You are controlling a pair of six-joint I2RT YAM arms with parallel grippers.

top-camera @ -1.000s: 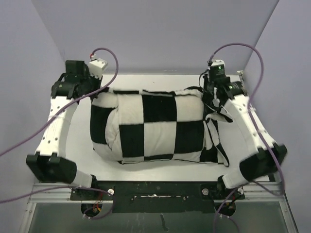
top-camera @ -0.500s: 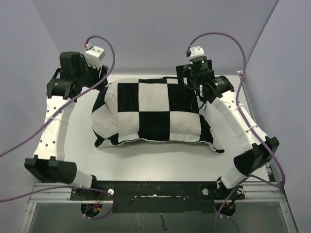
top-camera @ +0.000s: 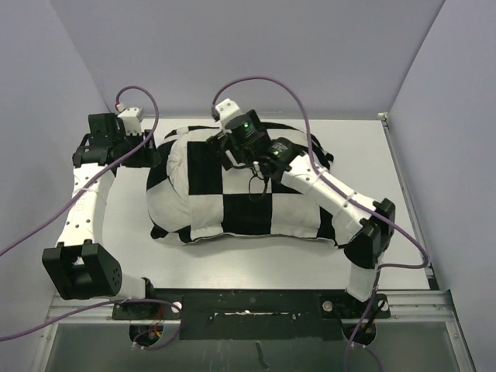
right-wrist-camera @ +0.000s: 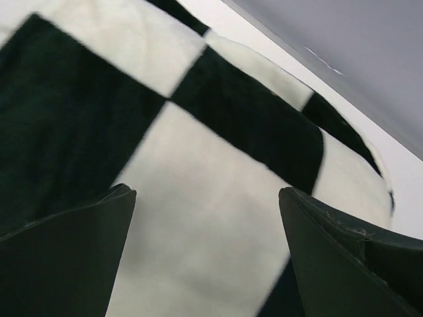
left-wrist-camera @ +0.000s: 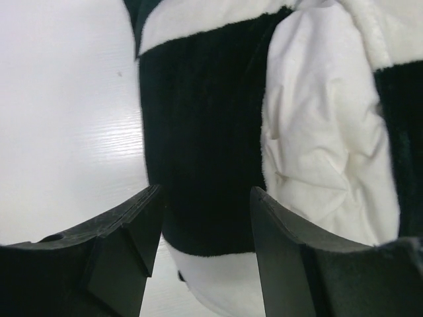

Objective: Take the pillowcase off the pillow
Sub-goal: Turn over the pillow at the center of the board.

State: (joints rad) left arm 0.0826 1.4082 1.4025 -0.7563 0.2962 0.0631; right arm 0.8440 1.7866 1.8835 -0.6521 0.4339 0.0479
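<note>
Pillowcase on pillow, right end effector spread

On table, pillow inside pillowcase; left gripper at its ten o'clock, right gripper above its twelve o'clock.

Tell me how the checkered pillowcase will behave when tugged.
Probably floppy: the pillowcase drapes and bunches around the pillow. Its plush-looking nap should resist slipping. It likely drags the plump pillow along rather than sliding free.

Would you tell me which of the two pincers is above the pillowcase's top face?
The right pincer; the left pincer sits beside the pillowcase's left end.
</note>
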